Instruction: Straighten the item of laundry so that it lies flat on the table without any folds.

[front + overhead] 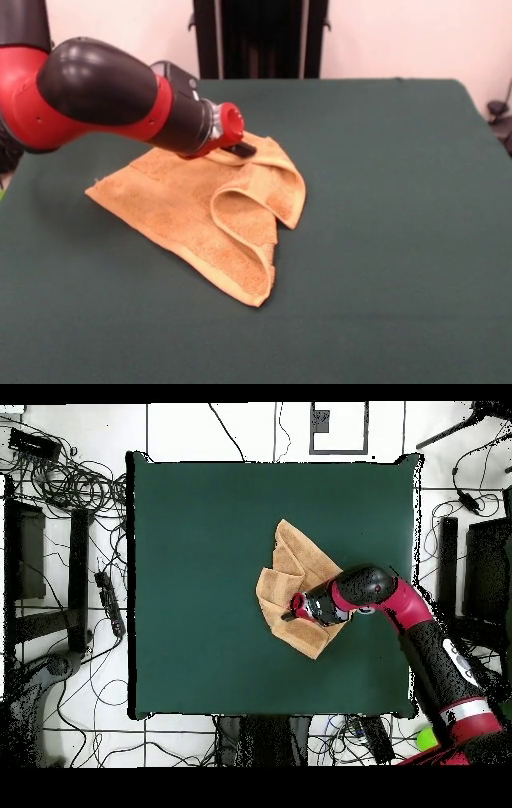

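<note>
A folded towel (216,212) lies mid-table (384,240), one edge curled over. The gripper (240,149) rests on its far fold; whether its jaws pinch cloth, I cannot tell. Next, probably, that fold needs drawing outward.

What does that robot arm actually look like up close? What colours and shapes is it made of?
The arm is built of thick, rounded segments in glossy red and black, like smooth tubes joined by bulbous elbows. Near the tip is a black cylinder, then a red ring, ending in a small dark gripper. From overhead, a pale band circles the arm near its base.
</note>
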Robot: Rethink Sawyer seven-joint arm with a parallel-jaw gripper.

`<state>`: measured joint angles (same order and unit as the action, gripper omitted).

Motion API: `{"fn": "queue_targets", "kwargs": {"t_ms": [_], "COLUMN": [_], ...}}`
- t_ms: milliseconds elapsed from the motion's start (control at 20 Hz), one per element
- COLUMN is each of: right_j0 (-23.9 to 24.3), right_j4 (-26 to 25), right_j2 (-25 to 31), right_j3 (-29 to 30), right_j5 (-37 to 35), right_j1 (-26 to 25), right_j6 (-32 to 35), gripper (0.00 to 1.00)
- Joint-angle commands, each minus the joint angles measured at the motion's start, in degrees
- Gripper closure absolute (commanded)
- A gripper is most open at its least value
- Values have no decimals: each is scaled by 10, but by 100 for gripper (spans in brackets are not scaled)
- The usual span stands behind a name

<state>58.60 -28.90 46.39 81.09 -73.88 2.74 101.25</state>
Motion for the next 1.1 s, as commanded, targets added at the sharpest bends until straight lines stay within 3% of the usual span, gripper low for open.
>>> {"fn": "queue_targets", "kwargs": {"t_ms": [50, 750, 1100], "right_j0": [-11, -16, -21], "right_j4": [-32, -41, -40], "right_j2": [-1, 2, -5], "right_j3": [-52, -85, -91], "right_j5": [-55, -31, -3], "right_j1": [25, 3, -34], "right_j6": [-210, -207, -188], "gripper": [100, 100, 100]}}
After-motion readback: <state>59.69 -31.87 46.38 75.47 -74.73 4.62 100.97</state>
